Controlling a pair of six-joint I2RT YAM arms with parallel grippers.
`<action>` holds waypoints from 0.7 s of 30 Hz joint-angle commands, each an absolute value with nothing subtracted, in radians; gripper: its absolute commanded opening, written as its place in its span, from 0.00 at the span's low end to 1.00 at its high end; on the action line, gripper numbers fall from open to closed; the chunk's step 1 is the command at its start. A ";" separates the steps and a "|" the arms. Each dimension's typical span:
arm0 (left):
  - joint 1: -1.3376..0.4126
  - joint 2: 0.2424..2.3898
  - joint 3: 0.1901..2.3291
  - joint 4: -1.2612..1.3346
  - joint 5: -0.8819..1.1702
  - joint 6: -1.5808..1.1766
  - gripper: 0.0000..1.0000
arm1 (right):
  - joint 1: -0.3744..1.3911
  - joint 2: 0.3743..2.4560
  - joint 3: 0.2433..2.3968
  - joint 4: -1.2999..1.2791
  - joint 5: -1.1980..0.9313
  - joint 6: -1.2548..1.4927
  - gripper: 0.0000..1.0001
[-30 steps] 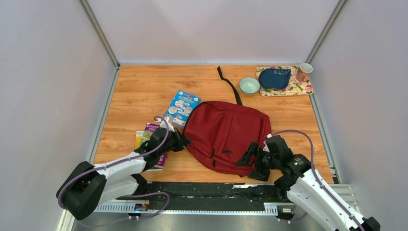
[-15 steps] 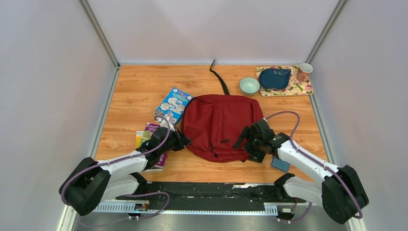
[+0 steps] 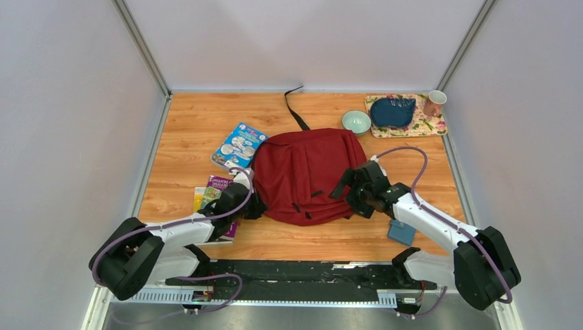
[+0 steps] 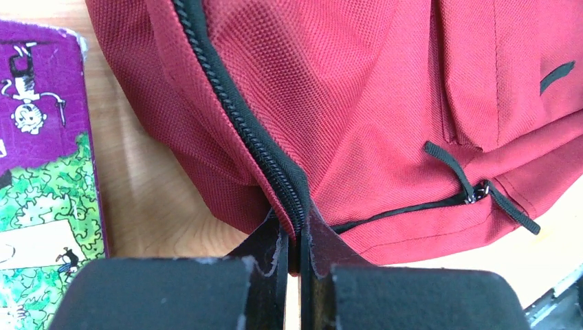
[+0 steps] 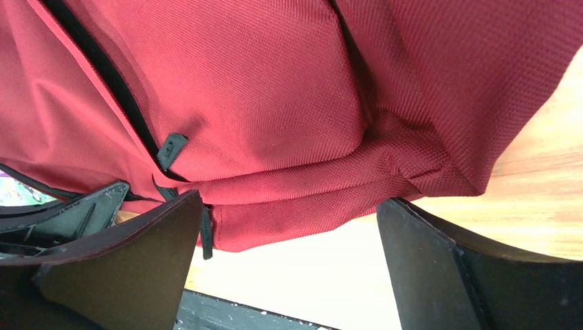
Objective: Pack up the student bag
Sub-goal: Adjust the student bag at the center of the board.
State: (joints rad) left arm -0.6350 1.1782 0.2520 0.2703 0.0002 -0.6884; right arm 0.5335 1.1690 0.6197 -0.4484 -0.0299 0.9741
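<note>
On the wooden desk (image 3: 185, 124), the left hand (image 4: 294, 237) is clamped on the black zipper seam (image 4: 234, 117) of the large dark red fabric backpack (image 3: 302, 172) lying mid-desk. The right hand (image 3: 354, 191) gapes wide at its right edge. Pulling may slip that thin seam free, since nothing anchors the bag.

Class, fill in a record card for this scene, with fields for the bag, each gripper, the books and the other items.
bag: dark red, lying flat, strap trailing toward the far edge
left gripper: shut, pinching the bag's zip seam at its left edge
right gripper: open, at the bag's right edge, gripping nothing
books: blue book and purple book, both left of the bag
wallet: blue, beside the right arm
far right: bowl; pouch on floral mat; mug at the mat's corner
</note>
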 commanded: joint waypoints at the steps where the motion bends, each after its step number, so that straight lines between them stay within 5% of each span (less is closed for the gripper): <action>1: -0.637 1.256 0.235 0.074 -0.109 -0.563 0.00 | 0.538 1.128 0.592 -0.380 -0.057 0.971 0.99; 9: -0.621 1.327 0.337 -0.104 -0.301 -0.372 0.00 | 0.543 1.124 0.594 -0.373 -0.075 0.969 0.99; 21: -0.555 1.379 0.397 -0.144 -0.200 -0.285 0.00 | 0.551 1.106 0.606 -0.382 -0.089 0.962 0.99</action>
State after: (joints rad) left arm -0.5919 1.3270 0.4381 0.1219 -0.1497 -0.3706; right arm 0.5472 1.1385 0.5892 -0.4065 -0.0971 0.9749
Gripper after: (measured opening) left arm 0.048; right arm 0.992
